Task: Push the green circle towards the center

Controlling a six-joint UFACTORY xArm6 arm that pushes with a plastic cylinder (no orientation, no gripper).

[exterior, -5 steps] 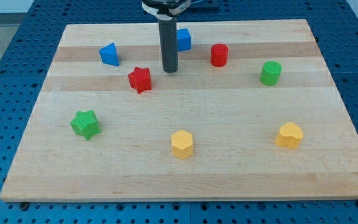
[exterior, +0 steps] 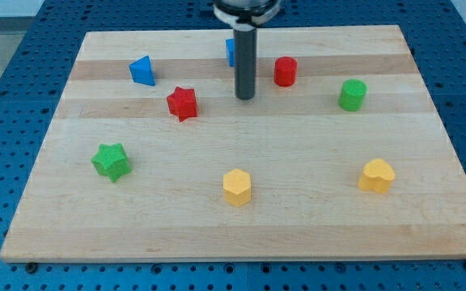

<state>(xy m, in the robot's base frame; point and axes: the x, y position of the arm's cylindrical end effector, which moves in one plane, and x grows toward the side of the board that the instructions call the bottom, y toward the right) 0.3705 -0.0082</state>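
The green circle (exterior: 352, 94) is sitting far right on the bench (exterior: 427, 162), untouched. My tip (exterior: 245, 97) is resting well to its left, between the red cylinder (exterior: 285, 71) and red star (exterior: 182, 103). No end effector here, just a rod holding nothing.
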